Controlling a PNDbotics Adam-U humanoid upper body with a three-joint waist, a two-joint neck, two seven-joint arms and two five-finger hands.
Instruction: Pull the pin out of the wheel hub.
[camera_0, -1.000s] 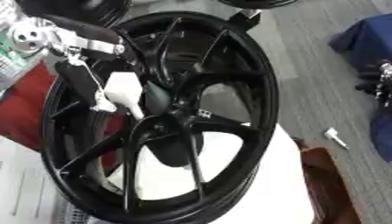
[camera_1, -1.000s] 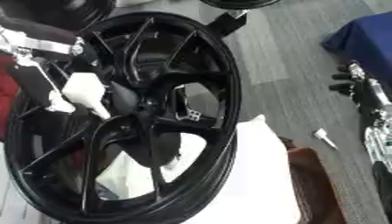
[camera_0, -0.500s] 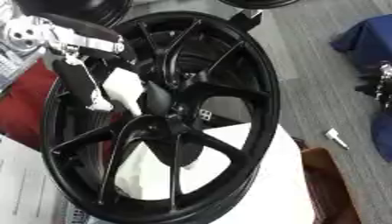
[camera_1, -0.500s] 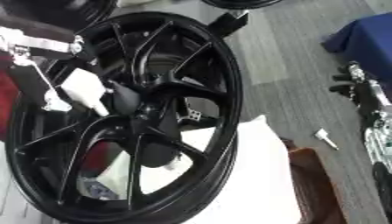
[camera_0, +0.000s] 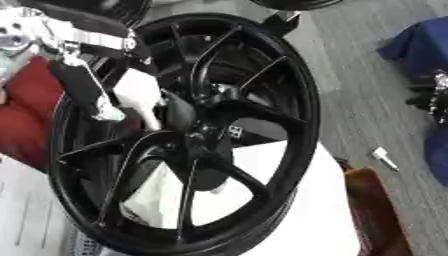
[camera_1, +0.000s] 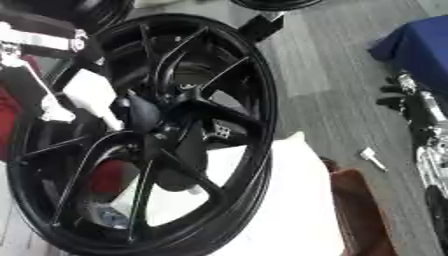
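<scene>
A large black spoked wheel (camera_0: 302, 107) stands tilted on its rim and fills the middle of both views. Its hub centre (camera_0: 199, 136) is dark, and I cannot make out a pin in it. My left hand (camera_0: 140, 94), black and silver and holding a white bolt-like piece, comes in from the upper left and reaches between the spokes to just left of the hub centre. My right hand (camera_1: 409, 102) shows at the right edge, away from the wheel, with relaxed fingers and nothing in it.
The wheel rests on a white cushion (camera_1: 293, 200), with a brown object (camera_1: 359, 210) at its right. A small white piece (camera_1: 372, 159) lies on the grey floor. Blue fabric (camera_1: 420, 45) sits at the upper right, something red (camera_0: 26, 115) at the left, and another dark wheel (camera_0: 293, 4) at the top.
The whole picture has not shifted and the wheel looks as wide as before. My left hand has risen a little, just left of the hub centre. The right hand has not moved.
</scene>
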